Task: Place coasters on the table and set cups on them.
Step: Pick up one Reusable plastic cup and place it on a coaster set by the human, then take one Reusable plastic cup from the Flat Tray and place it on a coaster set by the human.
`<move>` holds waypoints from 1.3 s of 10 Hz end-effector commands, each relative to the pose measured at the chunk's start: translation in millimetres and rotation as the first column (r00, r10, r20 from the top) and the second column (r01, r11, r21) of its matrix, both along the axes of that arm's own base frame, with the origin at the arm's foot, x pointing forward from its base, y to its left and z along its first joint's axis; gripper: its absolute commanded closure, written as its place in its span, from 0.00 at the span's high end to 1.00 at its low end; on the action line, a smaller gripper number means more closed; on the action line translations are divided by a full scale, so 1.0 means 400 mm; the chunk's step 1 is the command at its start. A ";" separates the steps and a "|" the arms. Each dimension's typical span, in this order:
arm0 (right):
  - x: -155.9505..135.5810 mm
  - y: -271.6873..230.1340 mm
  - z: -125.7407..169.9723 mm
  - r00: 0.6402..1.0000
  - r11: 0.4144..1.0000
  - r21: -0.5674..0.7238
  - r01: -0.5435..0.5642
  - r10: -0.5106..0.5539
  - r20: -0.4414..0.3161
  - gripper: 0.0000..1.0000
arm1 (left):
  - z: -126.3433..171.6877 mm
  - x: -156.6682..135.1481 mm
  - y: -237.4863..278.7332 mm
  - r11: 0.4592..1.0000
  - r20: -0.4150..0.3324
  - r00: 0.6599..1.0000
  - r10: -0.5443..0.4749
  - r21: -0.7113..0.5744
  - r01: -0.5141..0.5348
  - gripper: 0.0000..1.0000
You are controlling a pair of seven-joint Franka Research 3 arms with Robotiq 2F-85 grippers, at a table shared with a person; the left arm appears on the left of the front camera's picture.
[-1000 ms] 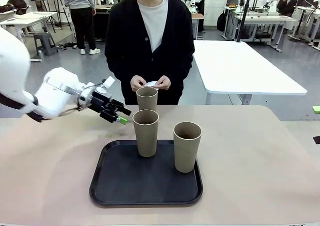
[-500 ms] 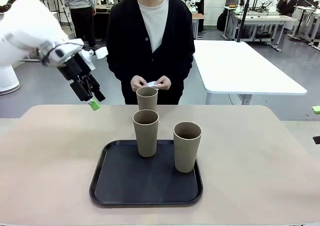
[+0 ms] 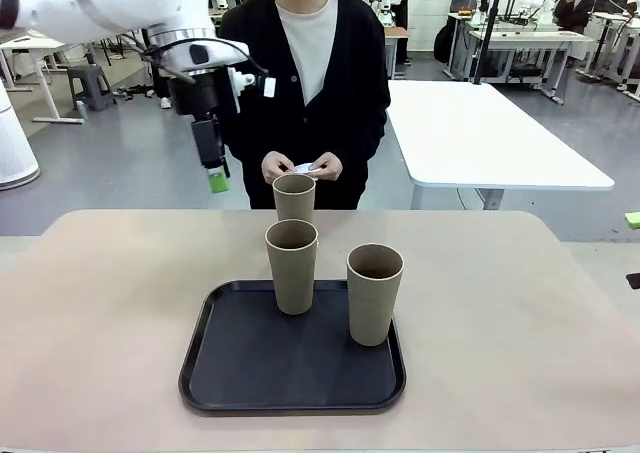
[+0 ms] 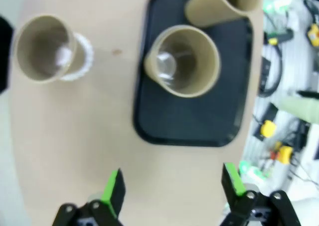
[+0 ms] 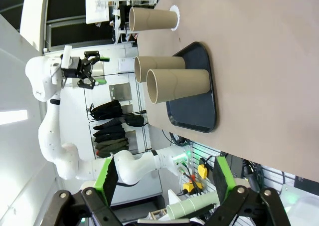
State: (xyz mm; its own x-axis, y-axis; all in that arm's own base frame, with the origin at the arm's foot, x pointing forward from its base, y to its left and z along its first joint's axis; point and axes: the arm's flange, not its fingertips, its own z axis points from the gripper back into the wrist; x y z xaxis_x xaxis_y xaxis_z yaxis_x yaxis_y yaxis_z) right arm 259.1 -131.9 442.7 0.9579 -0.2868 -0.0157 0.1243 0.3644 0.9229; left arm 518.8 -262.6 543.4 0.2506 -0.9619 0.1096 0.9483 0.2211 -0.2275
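Right gripper (image 5: 165, 178): fingers apart, empty, standing off beside the table (image 3: 500, 303). Black tray (image 3: 230, 373) carries two tan cups (image 3: 374, 293), evidently staged until coasters are laid. Beyond it, the third cup (image 3: 294, 198) stands on a white doily coaster (image 4: 84, 56) on the table. Left gripper (image 3: 214, 178) hangs above the far-left edge, fingers apart, empty. Person's hands (image 3: 300, 166) hold white paper, likely further coasters. No legible writing found.

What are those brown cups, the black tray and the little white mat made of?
Cups: probably pressed fibre or matte plastic; dull tan, no shine.
Tray: likely plastic; smooth black with a faint sheen, moulded rim.
Mat: looks like paper; thin, white, scalloped edge.
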 end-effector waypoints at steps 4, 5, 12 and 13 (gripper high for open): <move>0.003 -0.002 0.002 1.000 1.000 0.015 0.000 0.000 0.012 1.00 | 0.022 0.097 -0.021 0.962 0.191 0.956 0.222 0.116 -0.247 1.00; 0.003 -0.002 0.002 1.000 1.000 0.015 0.000 0.000 0.012 1.00 | 0.031 0.085 -0.002 0.987 0.118 0.982 0.149 0.047 -0.156 1.00; 0.003 -0.002 0.002 1.000 1.000 0.015 0.000 0.000 0.012 1.00 | 0.028 0.039 0.007 0.957 0.092 0.953 0.289 -0.016 -0.289 1.00; 0.003 -0.002 0.002 1.000 1.000 0.015 0.000 0.000 0.012 1.00 | 0.021 -0.038 0.055 0.899 0.028 0.903 0.430 -0.102 -0.425 1.00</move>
State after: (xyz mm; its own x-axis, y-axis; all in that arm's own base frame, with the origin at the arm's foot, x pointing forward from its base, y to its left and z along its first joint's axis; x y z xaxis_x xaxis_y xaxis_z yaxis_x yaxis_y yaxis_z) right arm 259.2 -131.8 442.6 0.9579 -0.2866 -0.0163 0.1247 0.3643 0.9229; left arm 542.3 -261.8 557.4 0.5066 -0.8522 0.1310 0.8590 0.4857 -0.1619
